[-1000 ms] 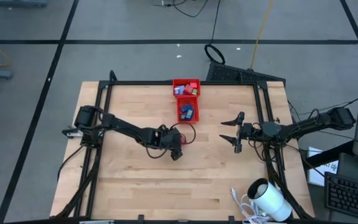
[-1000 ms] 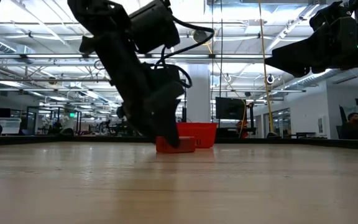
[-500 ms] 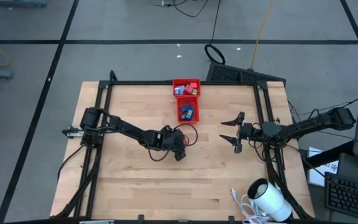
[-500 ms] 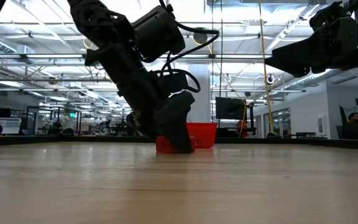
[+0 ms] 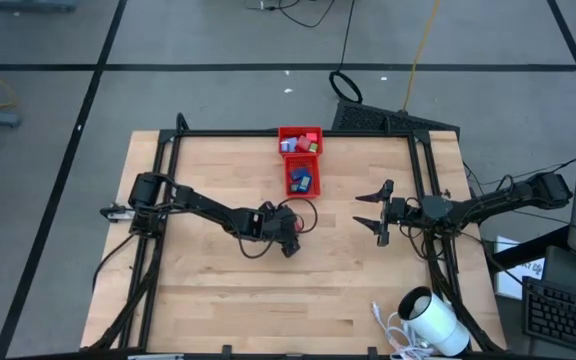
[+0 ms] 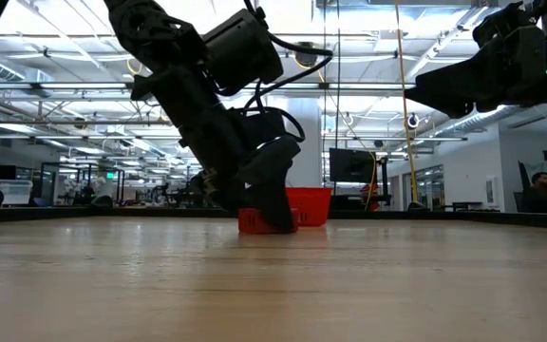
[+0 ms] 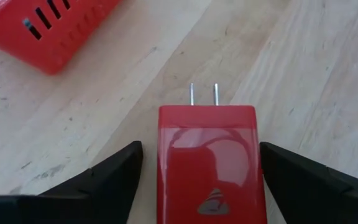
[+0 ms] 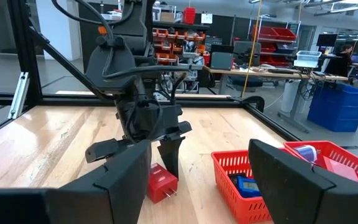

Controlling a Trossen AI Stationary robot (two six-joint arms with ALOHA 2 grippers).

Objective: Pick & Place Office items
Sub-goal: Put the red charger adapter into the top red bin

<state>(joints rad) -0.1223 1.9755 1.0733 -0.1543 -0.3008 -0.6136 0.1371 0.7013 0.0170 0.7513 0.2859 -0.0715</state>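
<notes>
**A:** Where is the left gripper (image 5: 288, 247)?

**B:** Low near the middle of the desk (image 5: 208, 290), just on the near side of the red tray (image 5: 301, 183). Its fingers (image 7: 98, 180) are spread, one on each side of a red charger block (image 7: 207, 163) lying flat on the wood, with a bare gap showing only on the left side, so they are not pinching it.

**A:** How does the block lie?

**B:** Its two metal prongs (image 7: 203, 94) point away from the wrist, toward the right arm. From the right wrist the same block (image 8: 161, 183) sits on the wood under the left arm, close beside the tray (image 8: 241, 180) but apart from it.

**A:** The other office items?

**B:** A handful of small coloured pieces (image 5: 301, 181) lie in the tray's near compartment, more (image 5: 298, 143) in the far one, at the middle of the far edge.

**A:** And the right gripper (image 5: 371, 211)?

**B:** Raised toward the right edge, fingers spread wide, empty. A white cylinder (image 5: 436, 322) with its cable lies at the near right corner.
</notes>
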